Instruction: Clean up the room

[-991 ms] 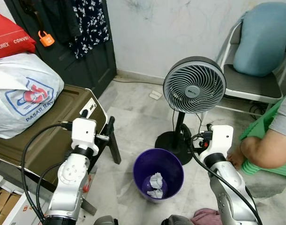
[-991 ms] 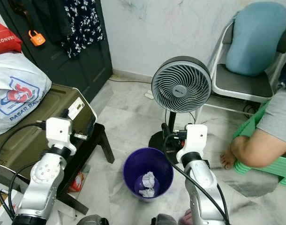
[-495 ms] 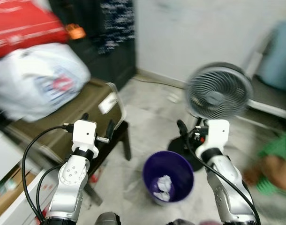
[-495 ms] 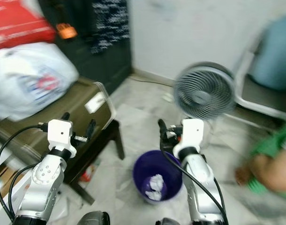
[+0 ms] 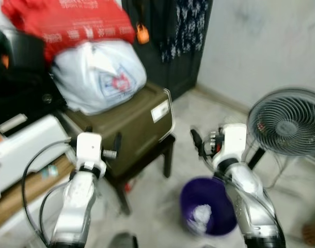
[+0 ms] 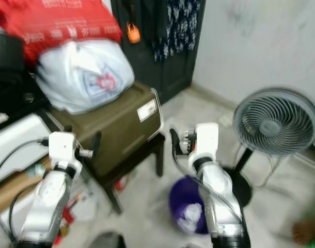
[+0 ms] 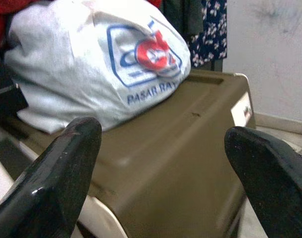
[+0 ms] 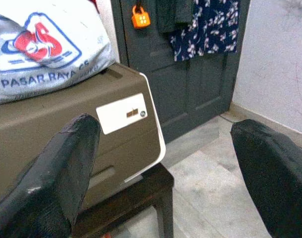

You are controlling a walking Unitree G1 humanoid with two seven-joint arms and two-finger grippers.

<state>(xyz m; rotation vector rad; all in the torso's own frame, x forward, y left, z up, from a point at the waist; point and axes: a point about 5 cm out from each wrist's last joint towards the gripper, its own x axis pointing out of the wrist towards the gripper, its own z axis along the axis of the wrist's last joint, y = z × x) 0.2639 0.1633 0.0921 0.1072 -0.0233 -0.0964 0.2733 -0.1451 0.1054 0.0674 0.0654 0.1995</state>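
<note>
A purple bin (image 5: 206,212) stands on the marble floor between my arms, with crumpled white paper (image 5: 200,213) inside it. My left gripper (image 7: 163,136) is open and empty, held in the air facing an olive-brown storage box and the white plastic bag (image 5: 98,75) lying on top of it. My right gripper (image 8: 167,130) is also open and empty, raised above the bin and aimed at the box's front corner (image 8: 126,129). Neither gripper touches anything. The head views are blurred.
The storage box rests on a dark stool (image 5: 167,150). A red bag (image 5: 69,23) is piled above the white one. A standing fan (image 5: 286,124) is at the right. Behind are a dark door (image 8: 200,84) with an orange padlock (image 5: 142,33) and a floral garment (image 5: 186,20). White boxes (image 5: 23,150) sit at the left.
The camera has swung to the left: the fan and bin now sit further right, the chair and the person have almost left the picture, and the bags are nearer the centre. Both arms keep their raised pose.
</note>
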